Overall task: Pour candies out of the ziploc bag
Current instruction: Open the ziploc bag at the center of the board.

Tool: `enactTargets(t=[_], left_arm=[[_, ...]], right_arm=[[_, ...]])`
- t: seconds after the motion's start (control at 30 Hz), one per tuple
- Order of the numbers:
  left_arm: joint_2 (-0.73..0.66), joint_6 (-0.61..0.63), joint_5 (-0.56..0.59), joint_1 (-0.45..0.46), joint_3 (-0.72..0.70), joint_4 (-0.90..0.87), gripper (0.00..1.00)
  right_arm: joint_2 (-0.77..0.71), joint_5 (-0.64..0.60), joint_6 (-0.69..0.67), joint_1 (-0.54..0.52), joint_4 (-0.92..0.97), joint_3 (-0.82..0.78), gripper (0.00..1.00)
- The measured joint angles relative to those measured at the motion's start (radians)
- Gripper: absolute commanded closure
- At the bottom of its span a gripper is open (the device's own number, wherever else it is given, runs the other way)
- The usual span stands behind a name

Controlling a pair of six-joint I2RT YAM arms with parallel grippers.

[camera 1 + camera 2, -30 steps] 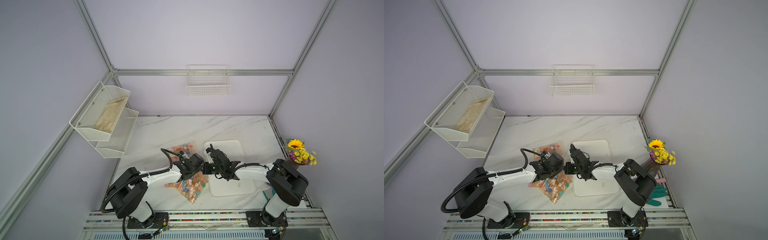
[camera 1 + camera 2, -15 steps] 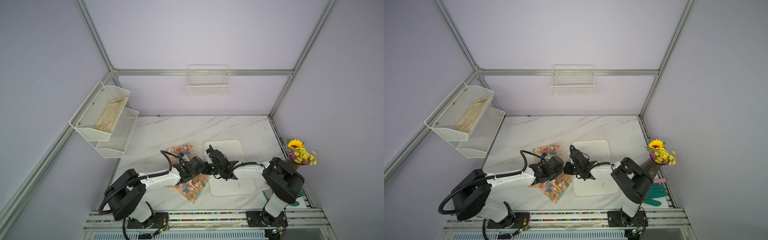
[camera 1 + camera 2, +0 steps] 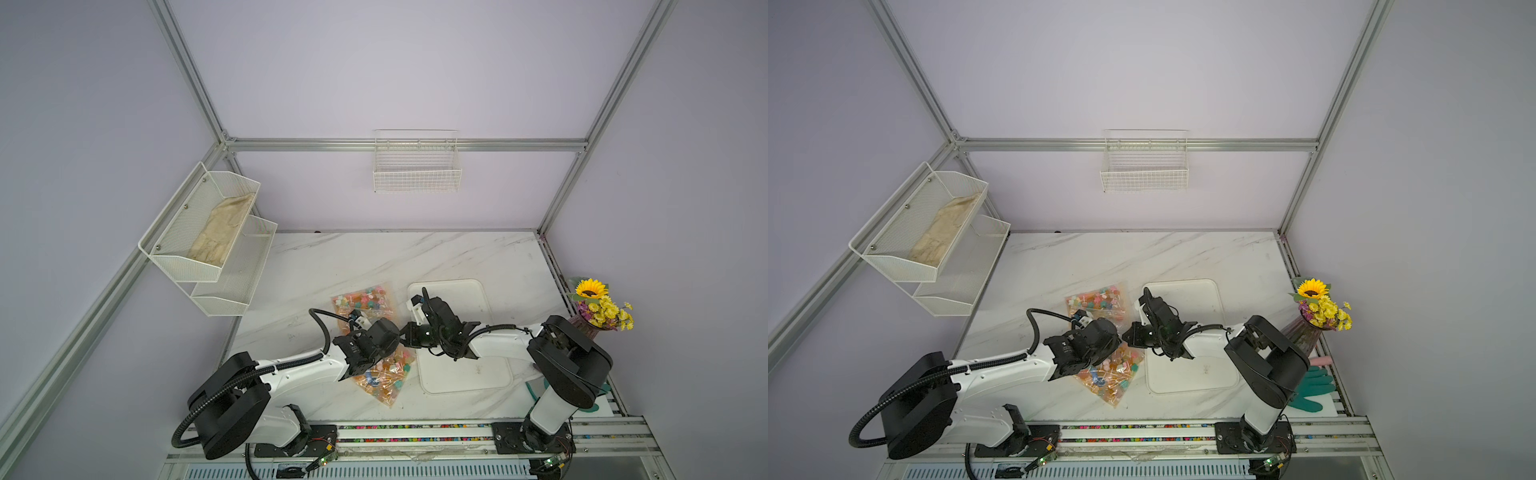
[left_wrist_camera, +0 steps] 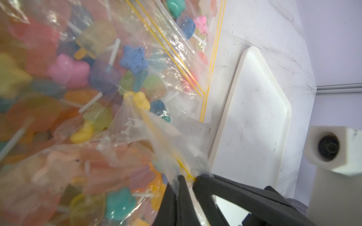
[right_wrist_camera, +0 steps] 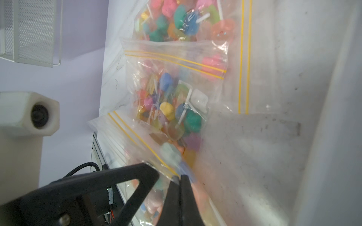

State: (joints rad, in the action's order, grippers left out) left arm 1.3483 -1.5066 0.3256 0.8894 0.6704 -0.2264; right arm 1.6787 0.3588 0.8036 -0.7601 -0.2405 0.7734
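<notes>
A clear ziploc bag (image 3: pixel 386 376) (image 3: pixel 1113 378) with a yellow zip line lies on the marble table near the front, left of the white tray (image 3: pixel 461 374). It is full of the candies (image 4: pixel 133 60), coloured star and flower sweets on pale sticks. My left gripper (image 3: pixel 397 336) (image 4: pixel 188 177) is shut on one lip of the bag's mouth, with the yellow zip line caught between the pads. My right gripper (image 3: pixel 409 334) (image 5: pixel 169 175) faces it, shut on the other lip of the same bag (image 5: pixel 137 140). The two grippers nearly touch above the tray's left edge.
Two more candy-filled zip bags (image 3: pixel 363 300) (image 5: pixel 172 101) lie just behind the held one. A vase of yellow flowers (image 3: pixel 598 307) stands at the table's right edge and a green glove (image 3: pixel 1312 390) lies beside the right arm's base. Wire shelves (image 3: pixel 208 241) hang on the left wall and a basket (image 3: pixel 417 166) on the back wall.
The left arm has shifted a little to the left. Both grippers have stayed shut on the bag's mouth between them.
</notes>
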Motion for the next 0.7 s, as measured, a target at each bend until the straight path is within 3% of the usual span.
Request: enactTargets(t=[0.7], left_arm=[[-0.089,-0.032,0.017,0.004,-0.043,-0.103,1.0]], right_arm=[[-0.005,0.003,-0.006,0.056,-0.027,0.0,1.0]])
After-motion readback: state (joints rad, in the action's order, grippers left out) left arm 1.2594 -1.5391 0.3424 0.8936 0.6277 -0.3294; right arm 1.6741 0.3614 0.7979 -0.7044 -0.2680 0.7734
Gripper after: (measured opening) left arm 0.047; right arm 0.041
